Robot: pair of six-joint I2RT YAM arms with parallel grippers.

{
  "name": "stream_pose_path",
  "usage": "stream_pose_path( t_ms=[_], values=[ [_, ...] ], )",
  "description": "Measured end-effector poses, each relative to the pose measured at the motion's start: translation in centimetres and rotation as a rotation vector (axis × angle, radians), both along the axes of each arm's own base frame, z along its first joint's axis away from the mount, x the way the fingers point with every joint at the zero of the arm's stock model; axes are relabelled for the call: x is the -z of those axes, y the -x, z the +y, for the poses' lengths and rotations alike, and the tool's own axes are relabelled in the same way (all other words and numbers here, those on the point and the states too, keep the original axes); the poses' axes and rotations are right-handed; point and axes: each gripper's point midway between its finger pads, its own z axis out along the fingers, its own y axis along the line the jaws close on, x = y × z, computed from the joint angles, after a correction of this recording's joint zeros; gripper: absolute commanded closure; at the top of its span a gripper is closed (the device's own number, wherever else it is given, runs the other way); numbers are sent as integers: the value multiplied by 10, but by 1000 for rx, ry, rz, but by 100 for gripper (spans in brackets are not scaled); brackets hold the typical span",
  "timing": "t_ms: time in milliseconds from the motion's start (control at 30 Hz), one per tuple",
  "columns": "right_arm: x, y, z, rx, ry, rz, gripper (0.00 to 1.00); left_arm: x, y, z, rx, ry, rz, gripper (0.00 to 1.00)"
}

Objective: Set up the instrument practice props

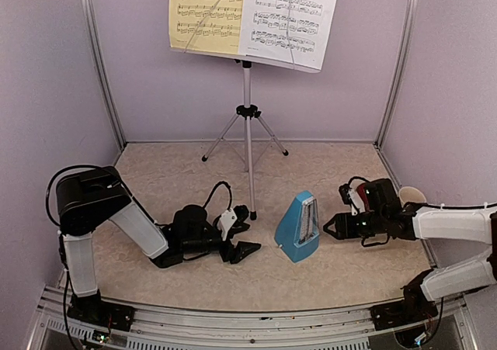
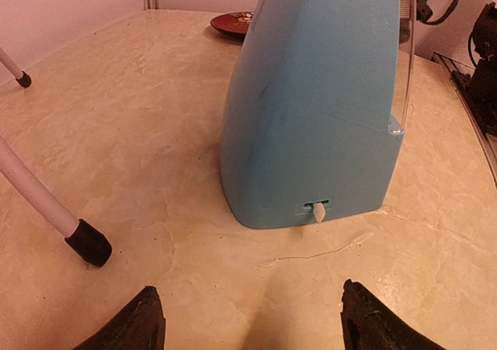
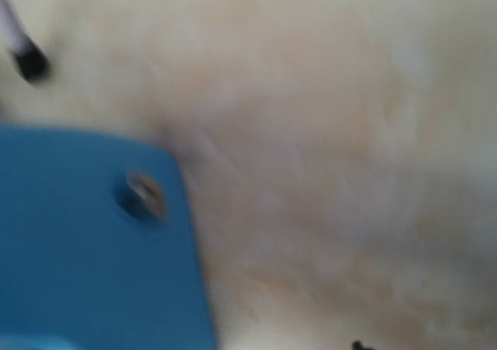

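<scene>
Top view: blue metronome [image 1: 297,227] upright on the surface [image 1: 155,171] between left jaws and right jaws; yellow sheet [image 1: 206,12] and white sheet [image 1: 291,16] on the stand [image 1: 247,133]. Left wrist: left jaws open, clear of it. Right wrist: blurred, cannot tell how right jaws stand

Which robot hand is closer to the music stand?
Left. The left gripper lies by the stand's front foot; the right gripper is beyond the metronome.
</scene>
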Motion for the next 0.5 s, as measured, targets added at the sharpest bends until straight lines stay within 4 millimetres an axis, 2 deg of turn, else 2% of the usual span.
stream_pose_path(
  t_ms=[100, 200, 500],
  values=[
    [26, 6, -2, -12, 27, 46, 52, -3, -1, -1, -4, 14, 2, 24],
    [42, 7, 3, -39, 30, 68, 53, -4, -1, 0, -8, 21, 10, 24],
    [47, 20, 41, -193, -36, 14, 59, -17, 2, 14, -30, 58, 21, 24]
  ],
)
